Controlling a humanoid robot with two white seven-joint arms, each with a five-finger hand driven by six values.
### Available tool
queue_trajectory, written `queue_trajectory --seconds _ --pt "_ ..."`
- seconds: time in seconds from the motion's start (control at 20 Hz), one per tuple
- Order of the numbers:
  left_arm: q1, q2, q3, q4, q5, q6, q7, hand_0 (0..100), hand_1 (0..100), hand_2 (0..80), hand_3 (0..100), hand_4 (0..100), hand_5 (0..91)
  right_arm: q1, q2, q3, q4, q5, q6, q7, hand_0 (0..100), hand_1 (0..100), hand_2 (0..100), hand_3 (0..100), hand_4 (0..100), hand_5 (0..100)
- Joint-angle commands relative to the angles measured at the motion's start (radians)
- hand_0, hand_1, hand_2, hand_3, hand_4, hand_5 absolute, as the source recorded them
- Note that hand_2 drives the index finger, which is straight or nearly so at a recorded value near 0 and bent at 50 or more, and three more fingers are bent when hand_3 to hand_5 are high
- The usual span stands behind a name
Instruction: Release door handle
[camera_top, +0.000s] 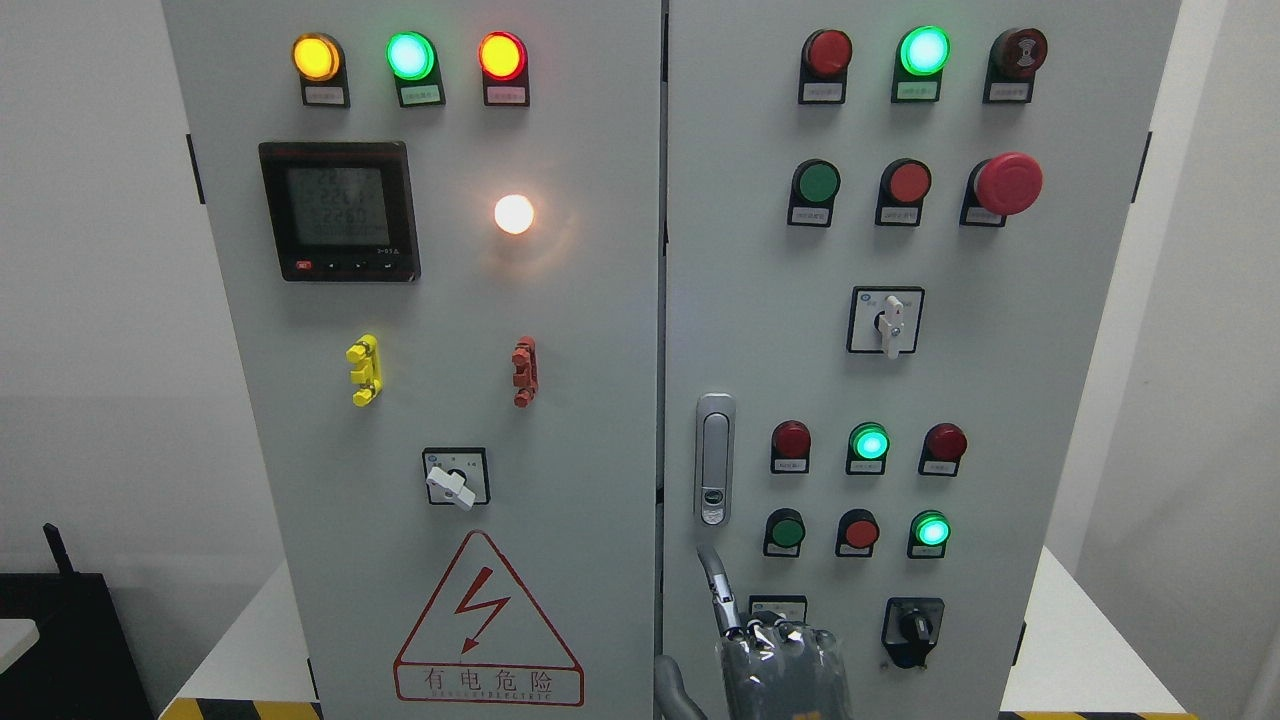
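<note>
— What are the fingers doing?
— The right hand (782, 668) grips nothing. One finger (717, 586) points straight up; the rest sit low behind the knuckles, curled shut.
— And the door handle (714, 458)?
— Just above that fingertip, upright and flush on the right door (1060, 330), apart from it by a small gap.
— What's nearby?
— A small label plate (778, 604) sits right behind the knuckles, and a black rotary switch (912, 628) is off to the right. Rows of red and green buttons (868, 442) lie up and right. The warning triangle (487, 625) is to the left, on the other door.
</note>
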Motion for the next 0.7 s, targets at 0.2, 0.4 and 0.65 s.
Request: queue_trajectory --seconds 0.2,0.4,0.65 --pt "0.000 0.000 -0.012 -0.015 0.000 0.000 0.000 12 39 0.0 0 0 0.0 -0.045 0.002 -0.012 0.052 -0.007 0.021 0.004 39 36 0 100 100 99" --pt "0.000 0.000 -0.012 -0.015 0.000 0.000 0.000 12 39 0.0 0 0 0.0 -0.063 0.002 -0.018 0.064 -0.011 0.024 0.016 39 36 0 100 100 99" --pt "0.000 0.000 -0.012 -0.015 0.000 0.000 0.000 12 39 0.0 0 0 0.0 -0.086 0.002 -0.032 0.080 -0.012 0.024 0.019 39 36 0 100 100 99"
